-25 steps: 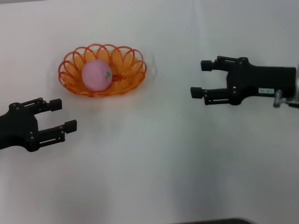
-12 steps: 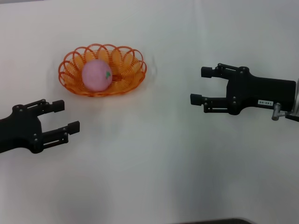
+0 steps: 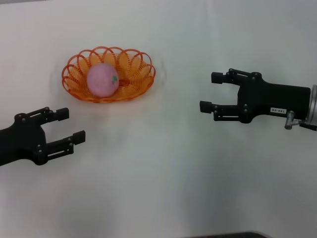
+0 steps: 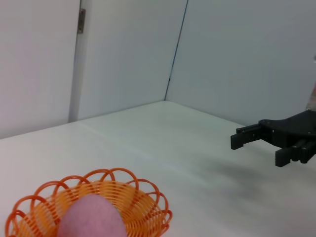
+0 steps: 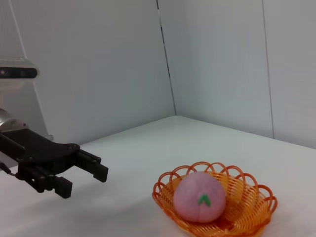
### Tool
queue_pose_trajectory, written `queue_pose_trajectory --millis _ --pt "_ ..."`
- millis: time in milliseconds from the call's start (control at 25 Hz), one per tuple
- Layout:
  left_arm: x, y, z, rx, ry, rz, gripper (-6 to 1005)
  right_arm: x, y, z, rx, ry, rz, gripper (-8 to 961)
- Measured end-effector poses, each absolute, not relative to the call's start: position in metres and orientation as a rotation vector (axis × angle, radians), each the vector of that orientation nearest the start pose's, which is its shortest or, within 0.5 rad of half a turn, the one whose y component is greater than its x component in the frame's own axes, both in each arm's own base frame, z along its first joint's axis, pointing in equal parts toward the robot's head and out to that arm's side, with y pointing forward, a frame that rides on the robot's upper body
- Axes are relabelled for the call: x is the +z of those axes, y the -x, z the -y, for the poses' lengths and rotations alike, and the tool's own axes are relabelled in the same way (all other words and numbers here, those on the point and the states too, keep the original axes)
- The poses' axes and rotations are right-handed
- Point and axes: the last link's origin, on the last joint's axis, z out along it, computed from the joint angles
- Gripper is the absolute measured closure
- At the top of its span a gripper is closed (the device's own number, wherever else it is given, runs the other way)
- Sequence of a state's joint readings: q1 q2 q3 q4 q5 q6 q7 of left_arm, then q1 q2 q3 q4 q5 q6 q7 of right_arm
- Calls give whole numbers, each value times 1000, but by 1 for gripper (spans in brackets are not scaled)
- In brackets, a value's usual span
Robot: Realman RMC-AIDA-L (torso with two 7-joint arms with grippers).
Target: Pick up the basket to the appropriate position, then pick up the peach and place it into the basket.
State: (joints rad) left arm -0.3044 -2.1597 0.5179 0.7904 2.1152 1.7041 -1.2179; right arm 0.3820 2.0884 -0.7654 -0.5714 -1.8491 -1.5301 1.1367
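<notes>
The orange wire basket [image 3: 132, 74] stands on the white table at the back left. The pink peach [image 3: 102, 79] lies inside it, green mark facing right. Both show in the left wrist view, basket [image 4: 148, 202] and peach [image 4: 91, 219], and in the right wrist view, basket [image 5: 249, 202] and peach [image 5: 199, 196]. My left gripper [image 3: 69, 125] is open and empty, in front of the basket and apart from it. My right gripper [image 3: 210, 92] is open and empty, well to the right of the basket.
The white table [image 3: 158, 178] spreads around the basket with nothing else on it. Pale walls meet in a corner behind the table [image 4: 177, 44]. A dark edge shows at the table's front [image 3: 233, 235].
My left gripper has hardly moved. My right gripper has moved a little toward me and lower. The basket and peach have not moved.
</notes>
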Motion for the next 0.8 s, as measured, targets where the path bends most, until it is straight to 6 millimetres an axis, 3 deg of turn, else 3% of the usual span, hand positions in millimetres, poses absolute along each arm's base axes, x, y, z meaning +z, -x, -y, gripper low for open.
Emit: queue_pose_trajectory --millis 800 --pt "12 320 -253 -698 2574 644 262 -19 -291 -292 759 2653 -519 53"
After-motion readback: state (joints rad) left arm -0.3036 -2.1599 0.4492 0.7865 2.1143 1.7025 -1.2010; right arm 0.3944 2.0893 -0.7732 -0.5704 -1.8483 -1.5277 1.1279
